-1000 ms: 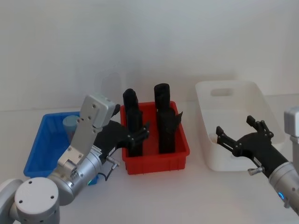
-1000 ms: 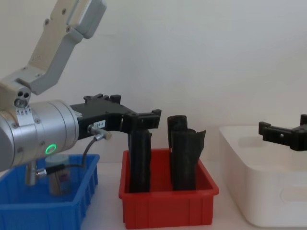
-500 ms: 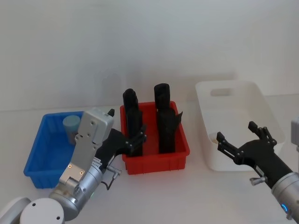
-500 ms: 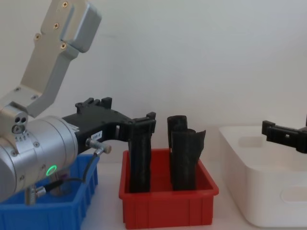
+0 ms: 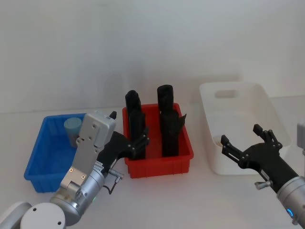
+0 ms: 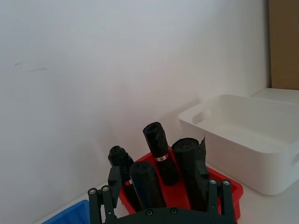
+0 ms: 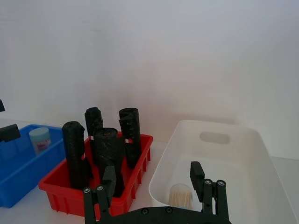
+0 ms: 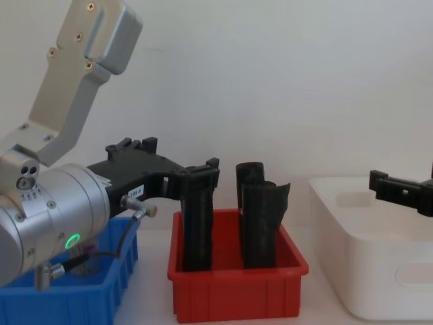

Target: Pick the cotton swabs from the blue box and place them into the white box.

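One clear swab jar (image 7: 181,196) is banked in the white plastic box (image 5: 268,104); a second jar (image 5: 73,128) is left in the blue plastic bin (image 5: 40,155). The left gripper (image 5: 128,129) and right gripper (image 5: 240,134) are held wide, empty.

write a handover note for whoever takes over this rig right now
Left gripper: open, empty, at the red tray's front left corner, beside the blue box.
Right gripper: open, empty, in front of the white box.
Done: delivered jar of swabs sits in the white box's near left corner.
Left: remaining jar stands at the back of the blue box; it has to be picked and put in the white box.
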`<action>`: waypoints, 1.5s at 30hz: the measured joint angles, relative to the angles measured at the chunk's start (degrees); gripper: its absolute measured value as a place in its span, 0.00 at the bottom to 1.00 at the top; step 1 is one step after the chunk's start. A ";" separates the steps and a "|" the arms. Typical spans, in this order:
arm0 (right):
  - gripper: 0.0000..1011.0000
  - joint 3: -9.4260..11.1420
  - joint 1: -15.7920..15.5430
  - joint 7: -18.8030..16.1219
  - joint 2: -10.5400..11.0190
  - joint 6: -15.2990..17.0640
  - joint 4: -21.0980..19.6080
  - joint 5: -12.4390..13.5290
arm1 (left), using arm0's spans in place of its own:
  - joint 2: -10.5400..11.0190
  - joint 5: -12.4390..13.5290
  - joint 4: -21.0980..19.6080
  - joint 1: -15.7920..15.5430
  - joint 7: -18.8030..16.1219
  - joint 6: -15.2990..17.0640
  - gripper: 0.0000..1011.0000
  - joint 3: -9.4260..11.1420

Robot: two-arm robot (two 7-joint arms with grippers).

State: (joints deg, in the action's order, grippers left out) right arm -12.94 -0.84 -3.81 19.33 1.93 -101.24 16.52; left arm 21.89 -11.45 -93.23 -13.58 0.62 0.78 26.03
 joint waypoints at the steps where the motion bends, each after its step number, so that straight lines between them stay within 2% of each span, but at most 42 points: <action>1: 0.99 0.00 0.00 0.00 0.00 0.00 0.00 0.00 | 0.00 0.00 0.00 -0.01 0.00 0.00 0.99 -0.01; 29: 0.99 0.01 0.35 -0.34 -0.20 0.04 0.44 -0.25 | 0.00 -0.03 0.06 -0.01 0.01 0.02 0.99 -0.01; 38: 0.99 -0.28 2.97 -2.56 -1.42 0.16 3.58 -1.43 | 0.00 -0.03 0.06 -0.02 0.01 0.02 0.99 -0.01; 45: 0.99 -0.64 6.23 -5.22 -2.93 0.10 7.87 -2.80 | 0.00 -0.03 0.06 -0.01 0.01 0.02 0.99 -0.01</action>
State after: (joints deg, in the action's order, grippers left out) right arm -13.58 5.39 -9.03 16.40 2.03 -93.37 13.72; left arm 21.89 -11.48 -93.17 -13.59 0.63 0.80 26.02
